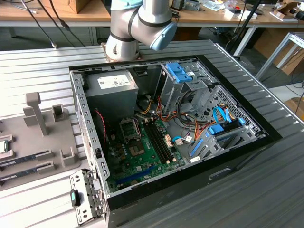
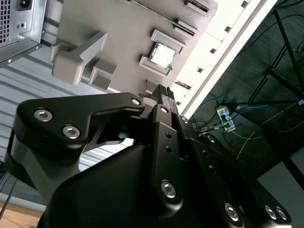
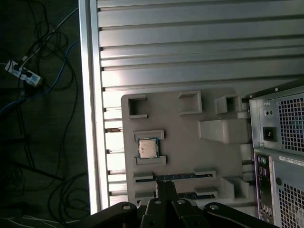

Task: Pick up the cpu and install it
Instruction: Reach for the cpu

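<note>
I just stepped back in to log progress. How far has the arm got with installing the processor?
Nothing looks done yet: the processor lies untouched between brackets on the grey tray. In hand: the pincer, shut and empty, hangs clear of the tray in both wrist views. Left: the whole pickup, then fitting it into the open computer.
</note>
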